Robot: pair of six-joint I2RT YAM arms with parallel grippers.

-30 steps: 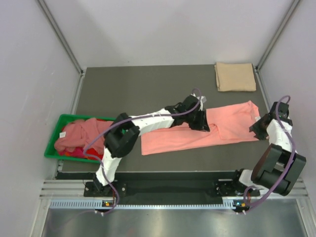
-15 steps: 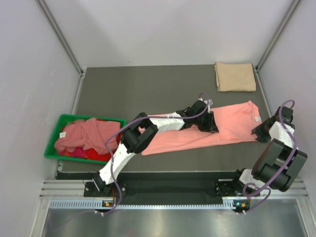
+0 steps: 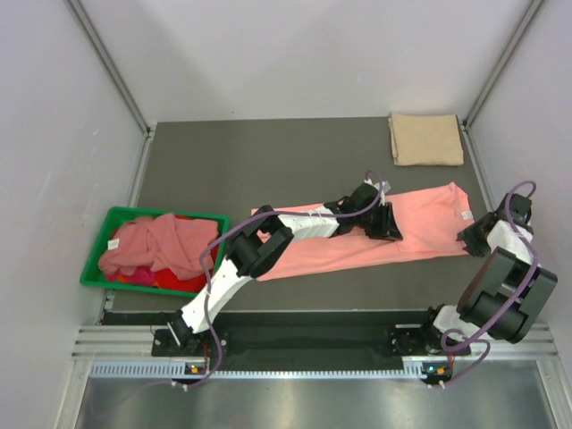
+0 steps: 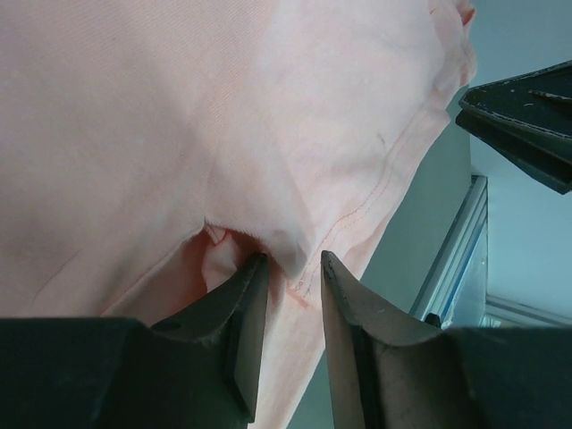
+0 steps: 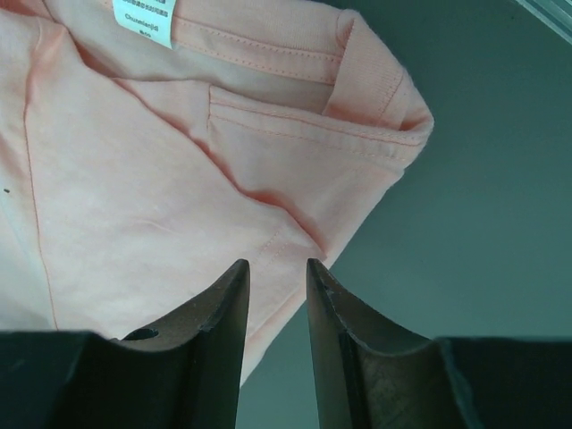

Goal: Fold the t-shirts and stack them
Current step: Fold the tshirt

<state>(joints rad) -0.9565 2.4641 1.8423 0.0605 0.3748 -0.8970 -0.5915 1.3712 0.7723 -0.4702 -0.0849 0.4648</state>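
A salmon-pink t-shirt [image 3: 429, 219] lies stretched slantwise across the table's middle, collar end at the right. My left gripper [image 3: 386, 225] reaches over its middle. In the left wrist view it [image 4: 288, 261] is open, a stitched fold of the shirt [image 4: 179, 107] just under its tips. My right gripper [image 3: 466, 237] hovers at the shirt's right edge. In the right wrist view it [image 5: 275, 264] is open over the collar end of the shirt [image 5: 134, 179]. A tan-beige t-shirt [image 3: 426, 138] lies folded at the back right.
At the left edge, a green bin [image 3: 95, 265] holds crumpled pink and red shirts [image 3: 152, 246]. White walls close in on both sides. The shirt's white neck label [image 5: 143, 18] faces up. The table's right rail [image 4: 451, 259] runs close beside the shirt's end.
My left gripper slid right along the salmon shirt and its jaws widened. The shirt's lower edge lies as it did before. The right gripper drew back slightly.
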